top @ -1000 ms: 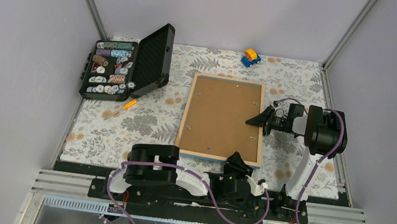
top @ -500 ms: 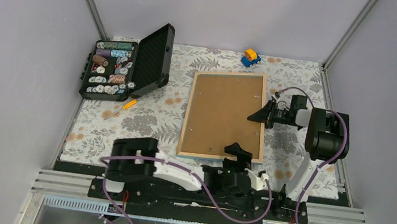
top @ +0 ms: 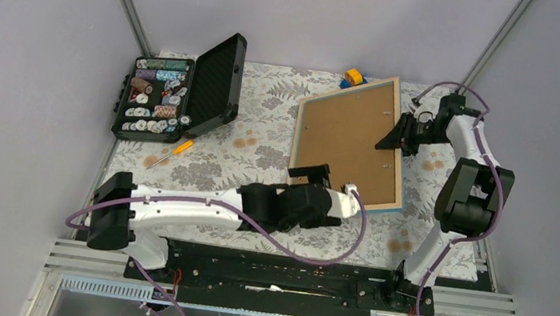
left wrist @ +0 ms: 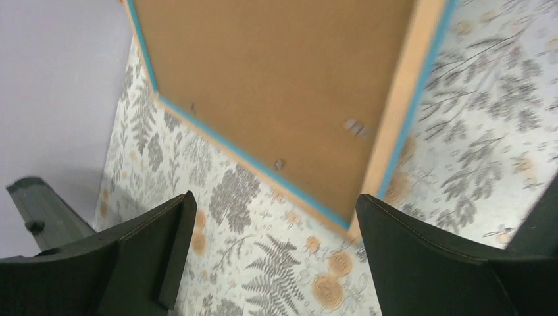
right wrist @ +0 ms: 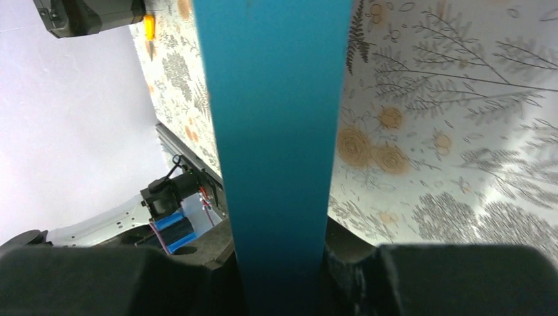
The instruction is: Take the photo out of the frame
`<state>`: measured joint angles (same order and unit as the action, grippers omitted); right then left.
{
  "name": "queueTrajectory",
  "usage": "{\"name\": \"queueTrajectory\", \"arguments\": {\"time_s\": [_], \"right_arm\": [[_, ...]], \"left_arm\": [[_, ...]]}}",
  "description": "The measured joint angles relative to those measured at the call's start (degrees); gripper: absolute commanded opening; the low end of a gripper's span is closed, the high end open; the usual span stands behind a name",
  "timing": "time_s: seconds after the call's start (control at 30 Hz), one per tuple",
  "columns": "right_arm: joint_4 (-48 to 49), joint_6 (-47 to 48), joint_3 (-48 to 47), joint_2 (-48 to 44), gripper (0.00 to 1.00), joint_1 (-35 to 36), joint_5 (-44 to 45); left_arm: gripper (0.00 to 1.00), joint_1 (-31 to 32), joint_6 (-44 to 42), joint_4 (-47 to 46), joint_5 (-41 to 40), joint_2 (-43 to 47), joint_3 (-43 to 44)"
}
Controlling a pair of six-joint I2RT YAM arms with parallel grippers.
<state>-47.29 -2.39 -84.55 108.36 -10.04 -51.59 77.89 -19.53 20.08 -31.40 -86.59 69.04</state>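
The frame (top: 348, 138) is raised off the floral cloth and tilted, its brown backing board facing up and its thin turquoise border along the edges. My right gripper (top: 386, 143) is shut on its right edge. In the right wrist view that turquoise edge (right wrist: 273, 131) runs straight between the jaws of the right gripper (right wrist: 279, 263). My left gripper (top: 313, 177) is open at the frame's near left corner and holds nothing. The left wrist view shows the frame (left wrist: 283, 85) just beyond the left gripper (left wrist: 273, 257). The photo is hidden behind the board.
An open black case of poker chips (top: 175, 97) stands at the back left. An orange-handled screwdriver (top: 171, 150) lies in front of it. A small toy car (top: 354, 76) sits at the back, partly behind the frame. Grey walls close in both sides.
The right gripper has lifted the frame's right edge and swung it back and to the right. The left gripper has opened wide, and its arm has stretched out towards the frame's near corner.
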Motion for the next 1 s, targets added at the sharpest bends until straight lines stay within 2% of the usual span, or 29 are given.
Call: {"name": "queueTrajectory", "arguments": {"time_s": [0.2,0.5,0.77,1.0], "right_arm": [[-14.78,6.73,-11.41,0.0,0.0,-1.9,7.85],[-28.44,9.88,-28.76,-0.04,0.0,-3.85,21.53],[-35.04,12.44,-42.58,-0.04,0.0,-3.91,32.68],[-36.85,15.04,-48.46,0.04,0.0,-3.19,38.01]], "left_arm": [[0.99,-6.51,0.55,4.04,2.12,2.43,-0.81],[0.99,-6.36,1.4,4.26,3.19,4.81,-3.26],[0.99,-7.48,2.03,4.31,3.21,7.82,-6.08],[0.99,-10.27,3.06,4.28,3.26,10.25,-7.52]]}}
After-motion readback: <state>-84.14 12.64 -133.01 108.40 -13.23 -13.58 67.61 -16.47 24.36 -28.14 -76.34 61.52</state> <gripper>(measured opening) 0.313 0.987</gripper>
